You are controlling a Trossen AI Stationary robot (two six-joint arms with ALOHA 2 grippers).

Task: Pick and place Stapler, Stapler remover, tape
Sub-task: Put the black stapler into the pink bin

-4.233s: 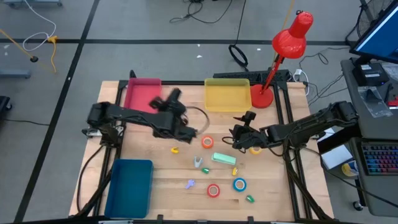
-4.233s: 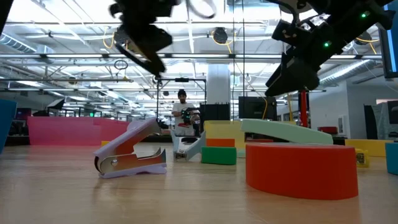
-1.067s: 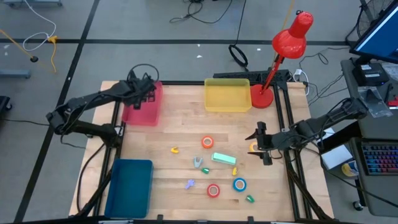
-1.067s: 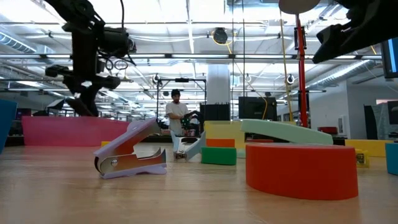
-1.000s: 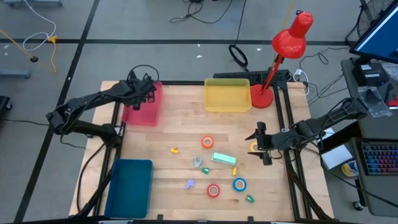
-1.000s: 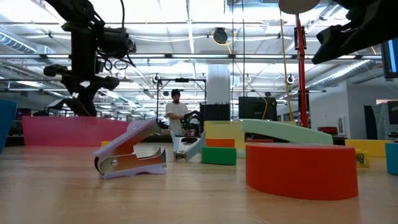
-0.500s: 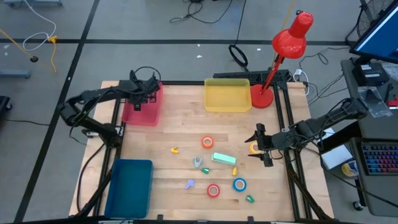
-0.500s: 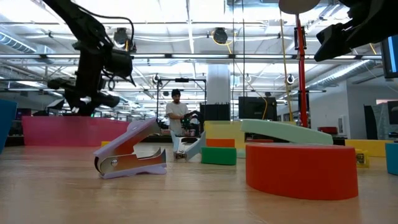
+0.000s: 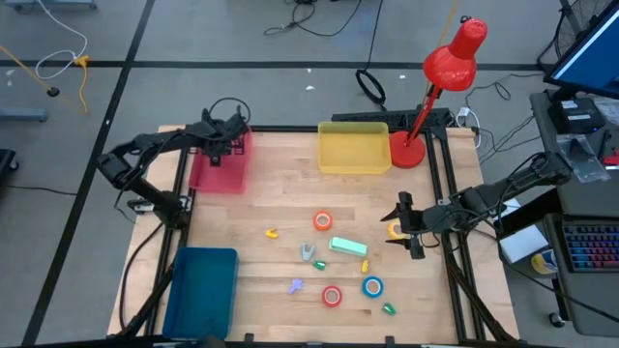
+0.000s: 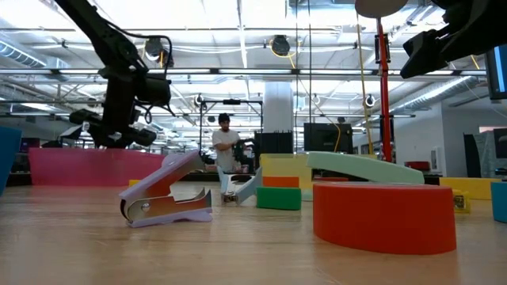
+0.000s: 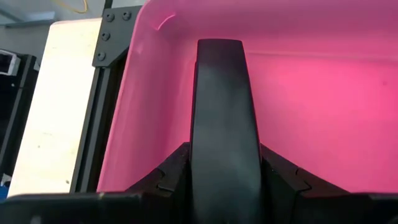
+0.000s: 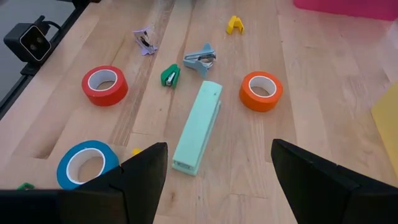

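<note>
High view: the left gripper (image 9: 230, 136) hovers over the pink tray (image 9: 221, 172); in the left wrist view its fingers are closed on a dark object. The right gripper (image 9: 407, 225) hangs at the table's (image 9: 280, 188) right edge. Right wrist view: its fingers (image 12: 148, 163) stand spread, empty, the mint stapler (image 12: 198, 127) lying ahead between them, the orange tape (image 12: 261, 91) and red tape (image 12: 104, 85) beyond.

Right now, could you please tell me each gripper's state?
Left gripper: over the pink tray, closed on a dark object.
Right gripper: open, holding nothing.
</note>
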